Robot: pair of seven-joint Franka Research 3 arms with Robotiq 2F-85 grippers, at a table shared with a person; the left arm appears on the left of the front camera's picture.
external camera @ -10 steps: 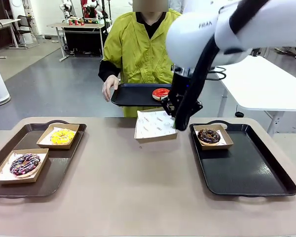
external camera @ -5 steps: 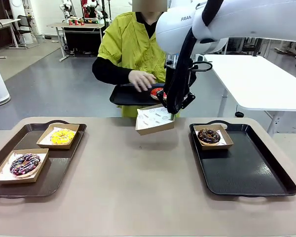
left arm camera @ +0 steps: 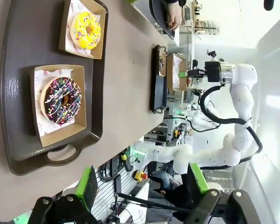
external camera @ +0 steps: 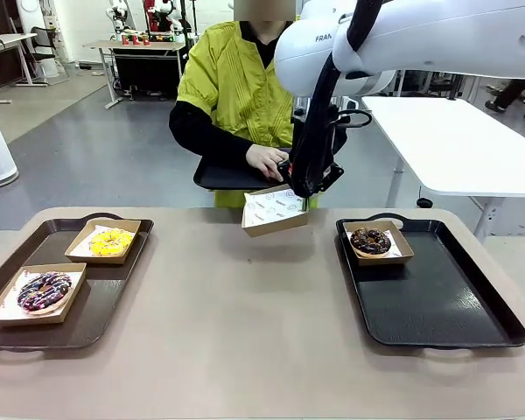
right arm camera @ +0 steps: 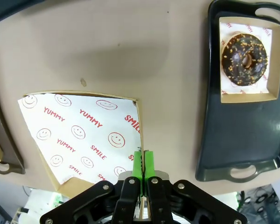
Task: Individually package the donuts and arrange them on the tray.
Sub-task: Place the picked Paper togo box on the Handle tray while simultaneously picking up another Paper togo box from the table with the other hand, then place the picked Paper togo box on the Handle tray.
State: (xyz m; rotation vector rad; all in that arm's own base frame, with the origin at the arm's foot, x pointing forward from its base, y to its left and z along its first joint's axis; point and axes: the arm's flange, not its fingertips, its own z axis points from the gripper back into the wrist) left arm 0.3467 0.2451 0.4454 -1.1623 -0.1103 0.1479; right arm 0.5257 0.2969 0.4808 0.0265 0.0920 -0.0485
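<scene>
My right gripper (external camera: 304,194) is shut on the edge of an empty cardboard box (external camera: 276,211) lined with printed paper, held tilted above the table's far edge. In the right wrist view the gripper (right arm camera: 143,163) pinches the box (right arm camera: 84,135) at its rim. A chocolate donut (external camera: 371,241) sits boxed on the right tray (external camera: 437,306). On the left tray (external camera: 105,297) lie a boxed yellow donut (external camera: 111,241) and a boxed purple sprinkled donut (external camera: 44,290). The person's hand (external camera: 267,161) rests on a small black tray (external camera: 220,175), covering the red donut. My left gripper (left arm camera: 142,186) hangs open off to the side of the left tray.
The table's middle (external camera: 236,315) is bare tan surface. The right tray has free room in front of the chocolate donut's box (right arm camera: 245,58). A white table (external camera: 472,149) stands behind at the right.
My right gripper has kept the empty box held up in front of the person. The person's hand has moved across onto the red donut on the small tray.
</scene>
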